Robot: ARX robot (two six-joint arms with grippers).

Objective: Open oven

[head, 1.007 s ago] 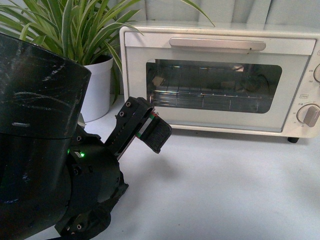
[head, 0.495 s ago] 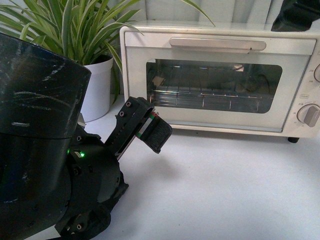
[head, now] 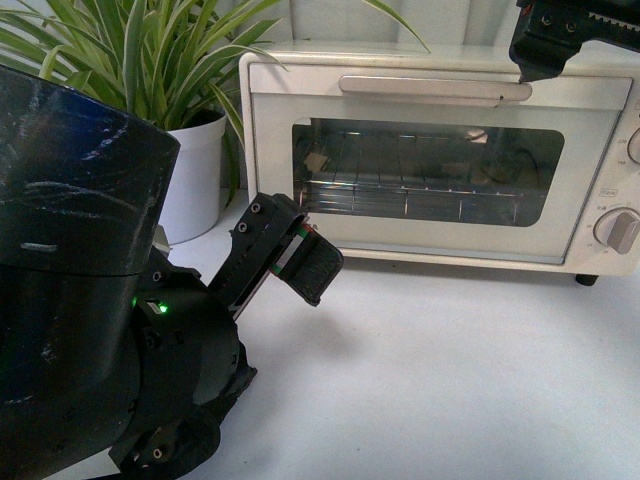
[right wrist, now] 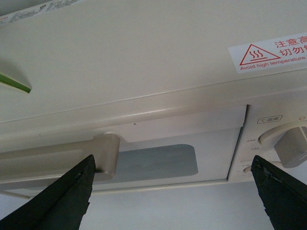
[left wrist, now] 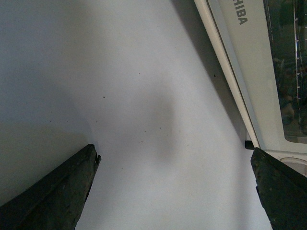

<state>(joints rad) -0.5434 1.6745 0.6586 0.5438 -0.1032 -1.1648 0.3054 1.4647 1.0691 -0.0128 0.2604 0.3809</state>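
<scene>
Oven, a cream-white boxy metal toaster model, sits door-shut at the back of a white tabletop. It is probably rigid and heavy; the long bar handle is the place to grip. The black right gripper hovers above the handle's right end, jaws spread. The black left gripper hangs low, likewise spread.

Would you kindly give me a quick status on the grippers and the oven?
Left gripper open, low, short of the oven. Right gripper open above the handle, not touching. Door shut; nothing blocking the handle.
</scene>
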